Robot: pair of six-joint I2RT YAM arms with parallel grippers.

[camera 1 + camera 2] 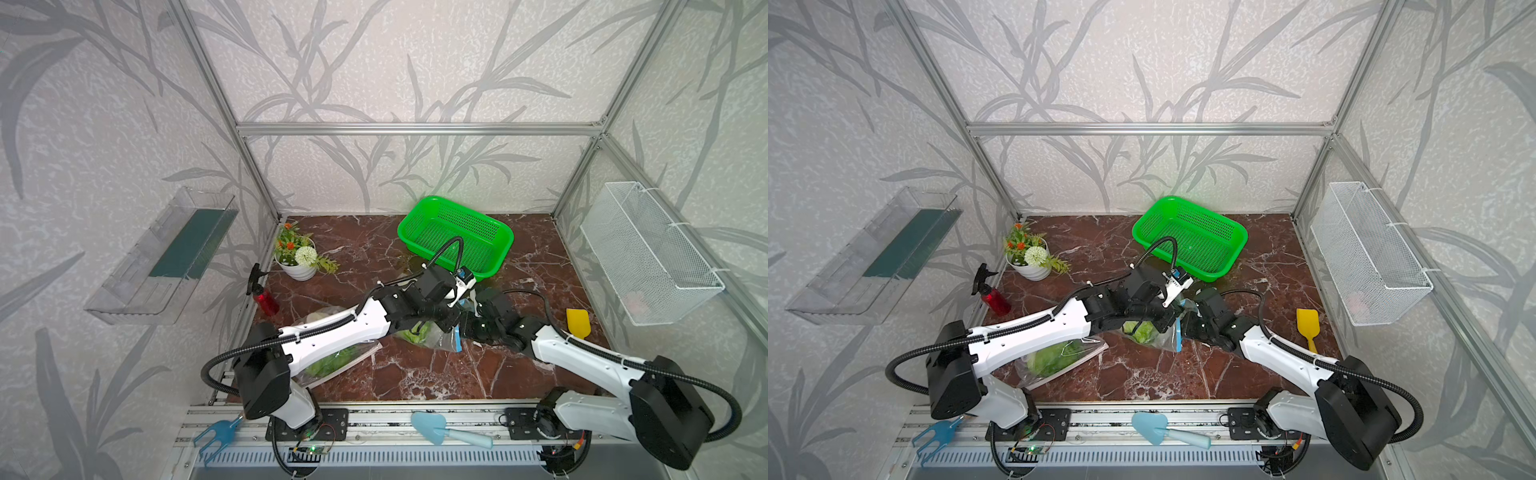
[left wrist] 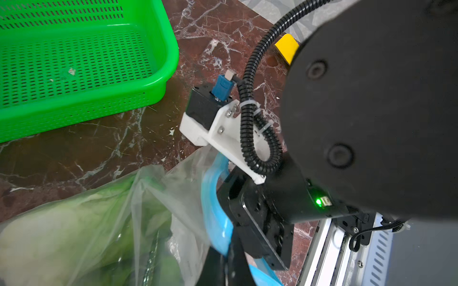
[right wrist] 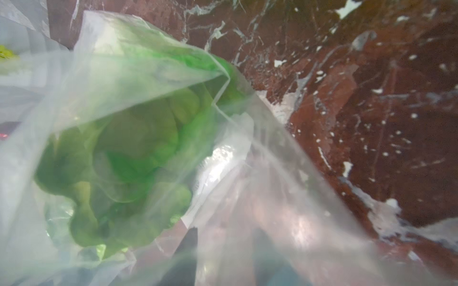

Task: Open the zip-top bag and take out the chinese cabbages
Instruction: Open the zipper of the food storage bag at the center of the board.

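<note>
A clear zip-top bag (image 1: pixel 436 338) with a blue zip strip (image 1: pixel 1178 332) hangs raised over the middle of the marble table, between my two wrists. Chinese cabbages (image 3: pixel 128 158) show green through its film, also in the left wrist view (image 2: pixel 62 235). My left gripper (image 2: pixel 229 250) is shut on the blue zip edge (image 2: pixel 213 198). My right gripper (image 3: pixel 229 237) is pushed against the bag from the other side. Its two fingers (image 3: pixel 188 247) stand apart, blurred behind film, with nothing solid between them. A second clear bag with a green cabbage (image 1: pixel 1054 357) lies under my left forearm.
A green perforated basket (image 1: pixel 455 237) stands at the back. A flower pot (image 1: pixel 299 257) and a red spray bottle (image 1: pixel 266 299) are at the left edge, a yellow scoop (image 1: pixel 577 322) at the right. A blue trowel (image 1: pixel 440 428) and rake (image 1: pixel 216 432) lie on the front rail.
</note>
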